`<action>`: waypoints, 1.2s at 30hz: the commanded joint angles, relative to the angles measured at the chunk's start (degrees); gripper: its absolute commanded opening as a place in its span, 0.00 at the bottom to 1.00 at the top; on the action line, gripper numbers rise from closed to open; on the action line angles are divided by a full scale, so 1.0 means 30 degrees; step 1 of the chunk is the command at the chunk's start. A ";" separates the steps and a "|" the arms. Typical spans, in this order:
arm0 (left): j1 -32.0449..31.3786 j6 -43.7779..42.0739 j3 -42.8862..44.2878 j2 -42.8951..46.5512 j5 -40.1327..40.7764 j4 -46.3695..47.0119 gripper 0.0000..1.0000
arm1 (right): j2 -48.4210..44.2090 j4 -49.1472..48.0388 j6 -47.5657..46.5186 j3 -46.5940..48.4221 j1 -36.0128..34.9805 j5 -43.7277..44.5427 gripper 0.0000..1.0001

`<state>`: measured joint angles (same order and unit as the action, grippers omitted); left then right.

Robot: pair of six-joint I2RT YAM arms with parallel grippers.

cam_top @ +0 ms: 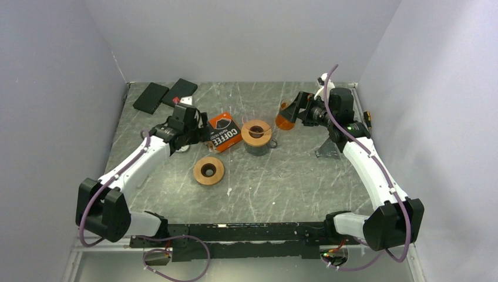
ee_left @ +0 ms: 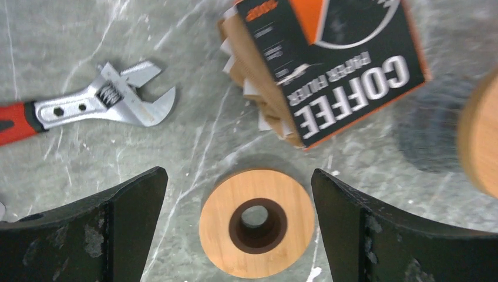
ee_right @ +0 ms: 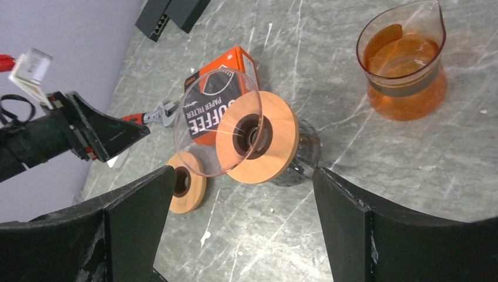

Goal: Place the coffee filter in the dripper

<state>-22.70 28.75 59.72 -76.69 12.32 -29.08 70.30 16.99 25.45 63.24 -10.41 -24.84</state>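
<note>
The left hand (ee_left: 238, 176) is spread wide with nothing between its fingers, hanging over the grey marbled table (ee_left: 59, 35). Directly under the gap lies a wooden ring (ee_left: 220, 226) with a dark centre hole, flat on the table and touched by neither finger. Just past the fingertips, toward this hand's right finger, lies the filter box (ee_left: 352, 53), black and orange. Its white lettering reads "COFFEE PAPER FILTER", upside down from here; the finer print is too small to read. The paper filters (ee_left: 249, 70) show as a stack of crinkled brown and white edges at the box's open side, so they sit in the box, apart from the dripper (ee_right: 267, 147). Past the left finger lies an adjustable wrench (ee_left: 117, 100) with a red handle, its open end turned toward the box. The right hand (ee_right: 244, 175) is open just as wide and also holds nothing. Ahead of its gap is the dripper, a clear glass cone in a round wooden collar seated on a dark mug (ee_right: 305, 150); the box's "COFFEE PAPER FILTER" lettering shows through the glass. Beyond its right finger an orange glass carafe (ee_right: 405, 70) with a dark band stands upright, well apart from the dripper. Farthest off, past its left finger, black boxes (ee_right: 170, 12) lie near the wall.
</note>
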 commanded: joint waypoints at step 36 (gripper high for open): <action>0.8989 0.6341 -0.5069 -0.3790 -1.6544 1.5377 0.84 | -0.1643 -0.1839 0.0863 -0.3147 0.1989 0.2654 0.91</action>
<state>2.02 42.33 44.86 -83.94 -29.56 7.18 65.58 13.61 27.29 53.49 -4.86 -16.97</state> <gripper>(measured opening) 0.864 0.916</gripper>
